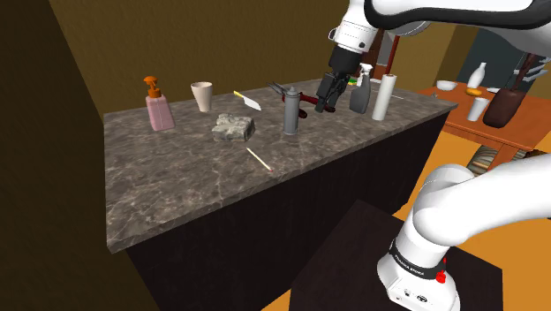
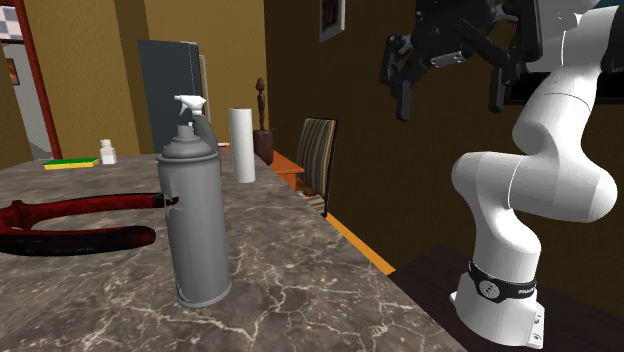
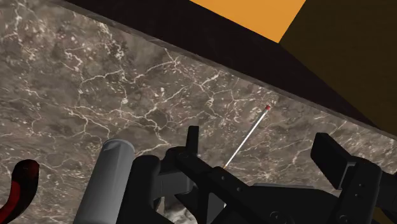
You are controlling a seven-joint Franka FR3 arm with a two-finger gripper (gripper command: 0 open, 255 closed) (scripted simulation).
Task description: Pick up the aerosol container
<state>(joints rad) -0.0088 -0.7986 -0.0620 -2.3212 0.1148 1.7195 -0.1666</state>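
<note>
The white Franka arm rose from its base at the shoulder view's lower right, bent at the elbow and arched across the top of that view, its wrist angled downward. The black gripper hung in the air, slightly tilted, its two fingers spread well apart with nothing clasped between them.
</note>
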